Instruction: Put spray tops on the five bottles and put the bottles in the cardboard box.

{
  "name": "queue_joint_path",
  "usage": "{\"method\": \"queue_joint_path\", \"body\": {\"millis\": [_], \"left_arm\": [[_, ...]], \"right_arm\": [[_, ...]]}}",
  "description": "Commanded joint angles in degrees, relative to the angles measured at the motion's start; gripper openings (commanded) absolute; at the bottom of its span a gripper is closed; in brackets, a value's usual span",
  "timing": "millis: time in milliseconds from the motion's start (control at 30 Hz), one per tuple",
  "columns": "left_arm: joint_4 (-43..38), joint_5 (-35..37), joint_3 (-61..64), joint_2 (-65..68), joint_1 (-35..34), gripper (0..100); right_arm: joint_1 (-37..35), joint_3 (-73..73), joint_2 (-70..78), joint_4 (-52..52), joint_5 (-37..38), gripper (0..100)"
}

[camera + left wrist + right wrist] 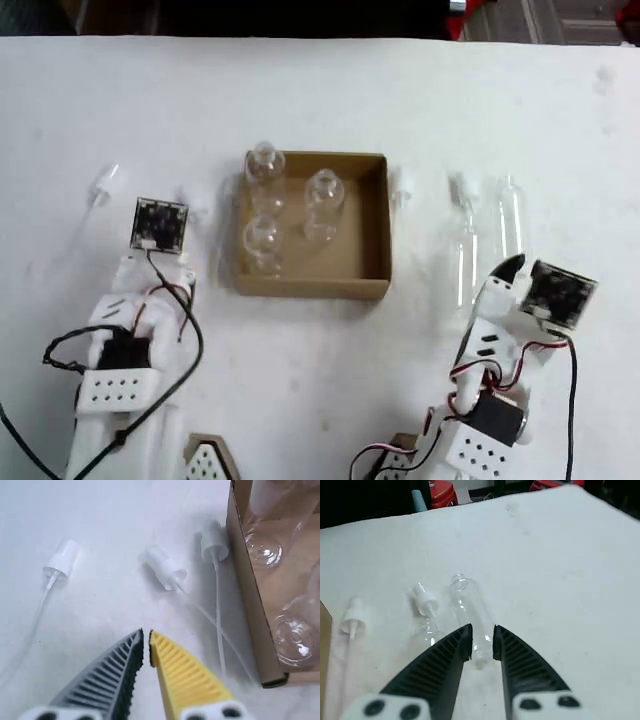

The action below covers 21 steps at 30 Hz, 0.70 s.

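The cardboard box (375,225) stands mid-table with three clear bottles (322,203) upright in it, none with a top. To its right lie two more bottles (511,218) side by side. My right gripper (482,641) stands slightly open just short of the base of one lying bottle (468,605); the other bottle (427,630) is partly hidden behind a finger. White spray tops (425,600) lie near them. My left gripper (146,641) is shut and empty above the table, left of the box (250,605), with three spray tops (165,567) lying ahead of it.
One spray top (105,185) lies far left and another (400,190) just right of the box. The table's far edge runs along the back, with dark room clutter beyond it. Both arms' bases and cables sit at the near edge.
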Motion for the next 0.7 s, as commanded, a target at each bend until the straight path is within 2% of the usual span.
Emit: {"method": "queue_joint_path", "body": {"millis": [0,167,267,367,533,667], "left_arm": [[-1.7,0.5,-1.3,0.4,0.9,3],[-1.7,0.5,-1.3,0.3,0.9,3],[-1.7,0.5,-1.3,0.3,0.9,3],[-1.7,0.5,-1.3,0.3,0.9,3],[-1.7,0.5,-1.2,0.3,1.3,3],[-1.7,0.5,-1.2,0.3,1.4,3]], "right_arm": [[-1.4,-2.3,-0.3,-2.2,6.6,5.7],[-7.1,-11.3,-0.1,6.5,7.0,5.7],[-13.8,-16.3,0.4,10.8,11.4,5.7],[-17.6,-20.3,4.9,12.5,11.8,5.7],[-15.9,-33.2,22.9,13.6,11.8,5.7],[-15.4,-49.8,42.5,21.1,12.1,5.7]]}}
